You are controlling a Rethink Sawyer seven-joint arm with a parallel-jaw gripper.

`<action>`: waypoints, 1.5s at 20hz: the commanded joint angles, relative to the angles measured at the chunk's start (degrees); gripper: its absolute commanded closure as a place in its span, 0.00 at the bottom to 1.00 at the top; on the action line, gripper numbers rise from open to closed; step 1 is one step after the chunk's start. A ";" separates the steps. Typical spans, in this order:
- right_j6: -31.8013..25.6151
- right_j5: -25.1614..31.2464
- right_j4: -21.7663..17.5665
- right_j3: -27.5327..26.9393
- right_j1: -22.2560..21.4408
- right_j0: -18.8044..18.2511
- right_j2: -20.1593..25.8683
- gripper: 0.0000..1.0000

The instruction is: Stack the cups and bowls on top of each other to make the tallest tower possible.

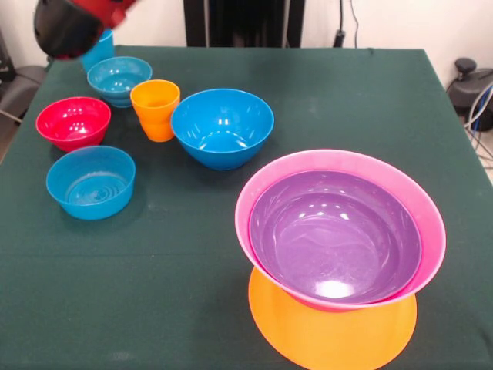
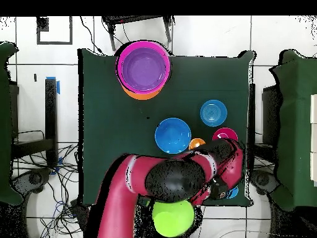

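In the front view only a rounded red and black part of the arm is seen at the far left corner, and in the overhead view the arm covers that corner, but the pincer is together on the green bowl.

Just below that arm part, a light blue cup is partly hidden at the far left of the green surface. Beside it, a little nearer, a small light blue bowl is placed. An orange cup stands upright just to its right, with a small red bowl to the left and a second small light blue bowl nearer still. A large blue bowl sits just right of the orange cup.

Well apart, at the near right, the tower is found: an orange plate as a flat base, a pink bowl on it, and a purple bowl nested inside. In the overhead view a green bowl is seen off the surface, by the arm.

The step in hand is judged to be carrying the green bowl. The next move calls for a carry across to the purple bowl.
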 commanded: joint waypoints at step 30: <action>22.96 34.19 -10.41 -0.01 -21.31 -4.44 39.58 1.00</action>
